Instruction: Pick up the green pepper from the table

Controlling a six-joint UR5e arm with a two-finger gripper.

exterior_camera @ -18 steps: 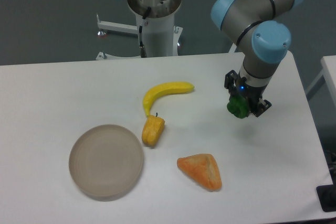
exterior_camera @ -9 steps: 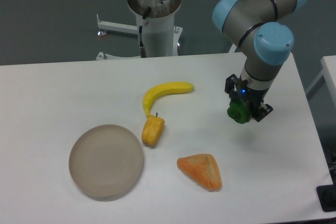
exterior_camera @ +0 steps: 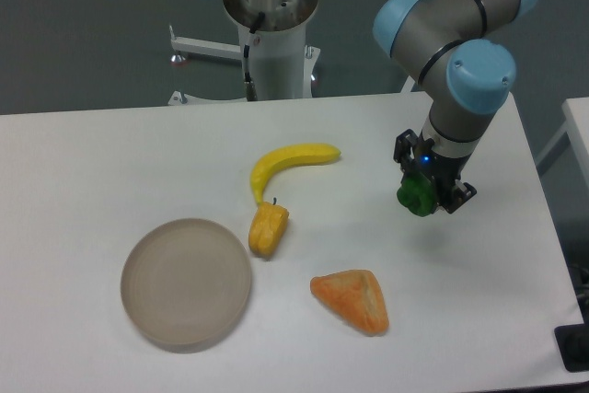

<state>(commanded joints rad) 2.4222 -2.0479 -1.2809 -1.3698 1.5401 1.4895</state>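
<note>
The green pepper [exterior_camera: 419, 196] is a small glossy bright-green lump at the right of the white table [exterior_camera: 92, 163]. My gripper [exterior_camera: 425, 194] points down over it, with the black fingers shut on the green pepper from both sides. A faint shadow lies on the table just right of the pepper, which is raised well above it. The upper part of the pepper is hidden between the fingers.
A yellow banana [exterior_camera: 285, 163] lies mid-table, with a yellow-orange pepper [exterior_camera: 267, 228] just below it. A round grey plate [exterior_camera: 186, 283] sits at the front left. An orange wedge-shaped piece of bread [exterior_camera: 352, 299] lies front centre. The arm's base [exterior_camera: 271, 25] stands behind the table.
The gripper with the green pepper shifted slightly down in the image over the last second, then nearly held still.
</note>
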